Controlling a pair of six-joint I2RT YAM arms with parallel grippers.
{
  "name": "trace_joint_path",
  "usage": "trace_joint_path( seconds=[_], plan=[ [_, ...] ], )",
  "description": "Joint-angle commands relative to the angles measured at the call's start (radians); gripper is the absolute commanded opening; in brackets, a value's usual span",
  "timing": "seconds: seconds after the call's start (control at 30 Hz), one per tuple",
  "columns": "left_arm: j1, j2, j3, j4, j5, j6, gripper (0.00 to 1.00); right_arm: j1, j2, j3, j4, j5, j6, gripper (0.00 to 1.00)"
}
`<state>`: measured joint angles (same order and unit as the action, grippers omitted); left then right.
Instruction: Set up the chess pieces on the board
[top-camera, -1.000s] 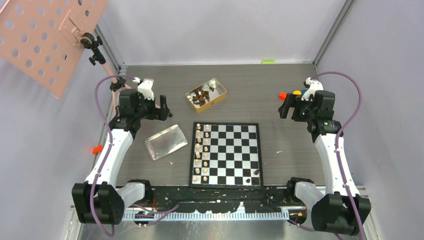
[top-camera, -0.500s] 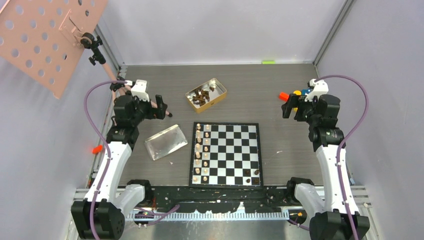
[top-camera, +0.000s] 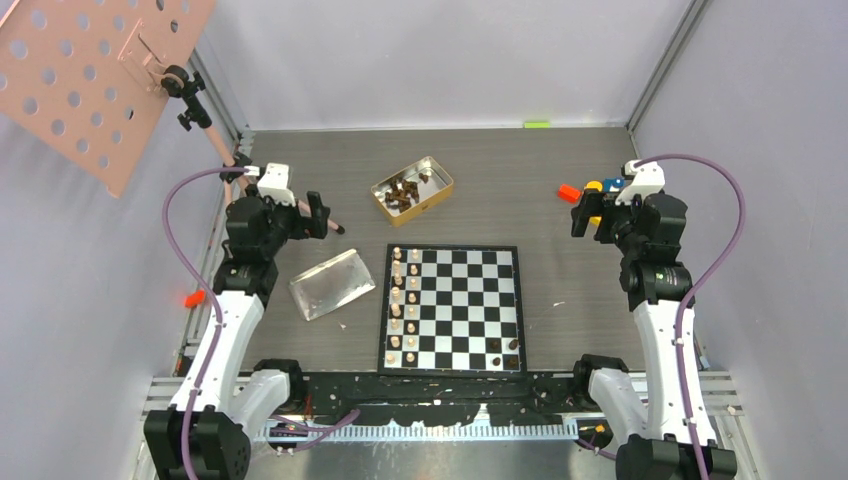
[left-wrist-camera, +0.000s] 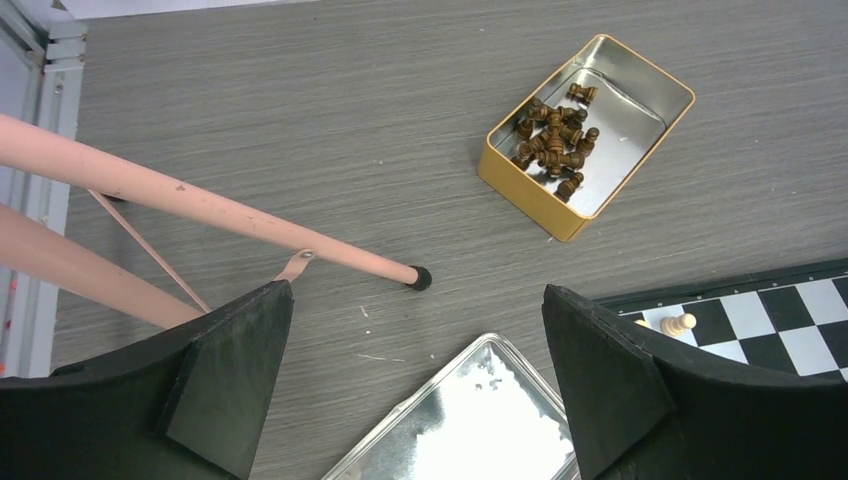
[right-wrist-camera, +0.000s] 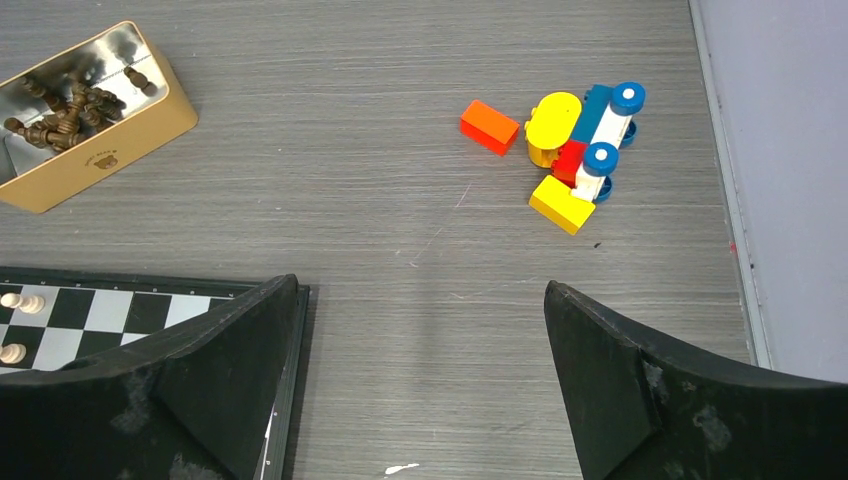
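Black-and-silver chessboard (top-camera: 450, 308) lies nearest on the grey desk (top-camera: 500, 180), pale chess pieces (top-camera: 405, 300) lining its two left files and a few dark pieces (top-camera: 505, 347) at its near right corner; too small to count. One shiny tray (top-camera: 332, 284) sits left. Left tool (top-camera: 322, 215) and right tool (top-camera: 585, 215) hang spread wide, empty. Beyond, one gold tin (top-camera: 412, 190) holds heaped dark chessmen (left-wrist-camera: 552, 140), emblem unreadable. Toy blocks (right-wrist-camera: 570, 150) lie far right.
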<state>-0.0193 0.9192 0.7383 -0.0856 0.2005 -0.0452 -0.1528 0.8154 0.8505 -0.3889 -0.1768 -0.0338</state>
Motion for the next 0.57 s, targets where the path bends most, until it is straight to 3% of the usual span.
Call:
trace_joint_path(
  seconds=[0.0,0.53],
  plan=[
    [0.013,-0.026,0.016,0.044,-0.02,0.012,1.0,-0.005,-0.012,0.012,0.048,0.016,-0.005,1.0],
    [0.015,0.016,0.037,0.002,0.017,0.018,1.0,-0.007,0.018,0.018,0.033,-0.002,-0.021,1.0]
  ],
)
